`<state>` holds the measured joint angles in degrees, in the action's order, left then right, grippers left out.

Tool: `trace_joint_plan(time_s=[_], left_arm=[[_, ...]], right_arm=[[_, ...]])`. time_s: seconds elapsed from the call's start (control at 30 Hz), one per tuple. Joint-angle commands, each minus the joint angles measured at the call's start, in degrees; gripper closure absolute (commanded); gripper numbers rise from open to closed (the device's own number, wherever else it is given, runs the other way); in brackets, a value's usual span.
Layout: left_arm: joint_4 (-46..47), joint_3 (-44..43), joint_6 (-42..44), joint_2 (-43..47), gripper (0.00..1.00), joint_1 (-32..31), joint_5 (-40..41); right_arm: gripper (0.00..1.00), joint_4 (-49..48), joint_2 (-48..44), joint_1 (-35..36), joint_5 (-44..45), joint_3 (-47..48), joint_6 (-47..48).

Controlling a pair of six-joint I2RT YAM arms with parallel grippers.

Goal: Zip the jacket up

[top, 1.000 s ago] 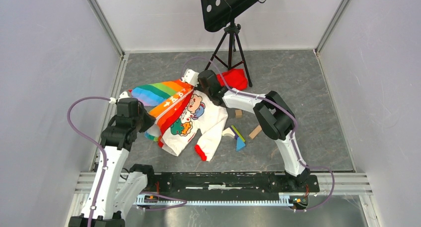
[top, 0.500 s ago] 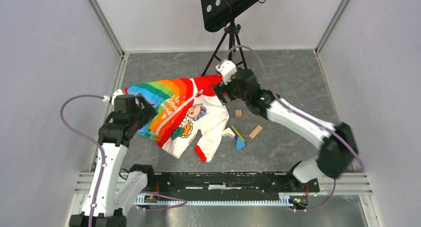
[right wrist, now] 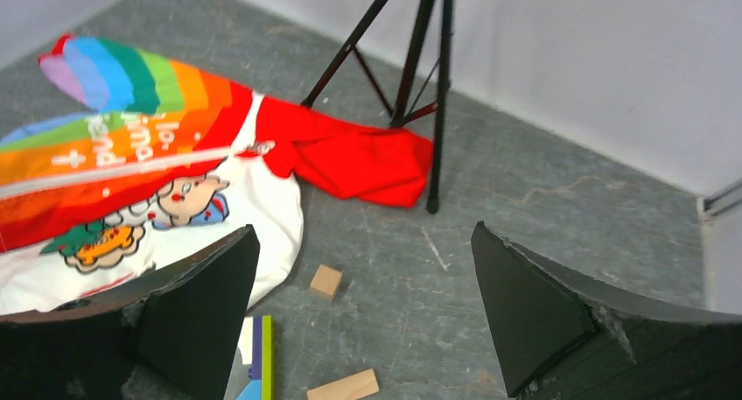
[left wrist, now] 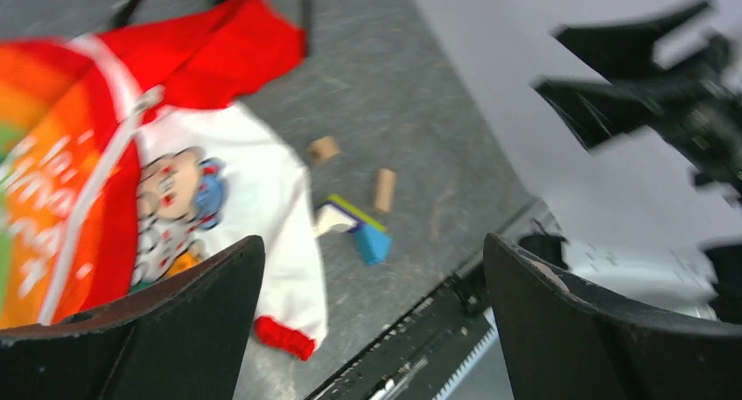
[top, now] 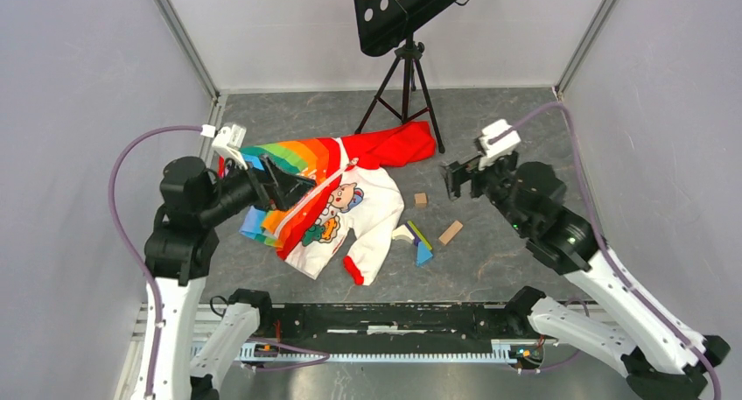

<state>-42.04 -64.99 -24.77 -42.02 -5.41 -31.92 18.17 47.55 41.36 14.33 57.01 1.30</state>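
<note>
The jacket (top: pixel 359 209) lies spread on the grey floor: white front with a cartoon print, a rainbow panel (top: pixel 293 155) with white lettering, and a red sleeve (top: pixel 394 143) reaching toward the tripod. Its zip line (right wrist: pixel 131 164) runs straight between the rainbow and the white half. My left gripper (top: pixel 293 179) hovers open above the rainbow panel, holding nothing. My right gripper (top: pixel 453 179) is open too, off to the right of the jacket and above the floor. In the wrist views both the left gripper (left wrist: pixel 372 242) and the right gripper (right wrist: pixel 363 228) show wide, empty jaws.
A music stand's tripod (top: pixel 404 76) has a leg beside the red sleeve. Small wooden blocks (top: pixel 421 200) (top: pixel 450 233) and a coloured block pile (top: pixel 418 241) lie just right of the jacket. Grey walls close in on both sides, with the arms' base rail (top: pixel 394 317) at the near edge.
Both grippers have let go of the jacket and opened. The right arm has drawn back to the right, the left has lifted and swung. The jacket now lies stretched out, red sleeve flat.
</note>
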Motion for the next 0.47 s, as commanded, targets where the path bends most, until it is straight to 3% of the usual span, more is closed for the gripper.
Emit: trace_joint_plan(time_s=[0.0,0.17,0.43], left_arm=[[6.0,-4.2,4.5,2.7,0.0,-4.7,-14.8],[3.7,-7.6,8.2,5.3,0.0,-10.5,-14.5],[3.0,-7.5,10.4,10.9,0.0,-10.9,-9.2]], right_arm=[[0.02,4.2,-3.6,-0.2,7.3,6.6,-0.5],[0.02,7.1,-5.2,-0.1,11.5,13.4,0.1],[0.02,7.0,-7.3,-0.1,12.2,15.8,0.6]])
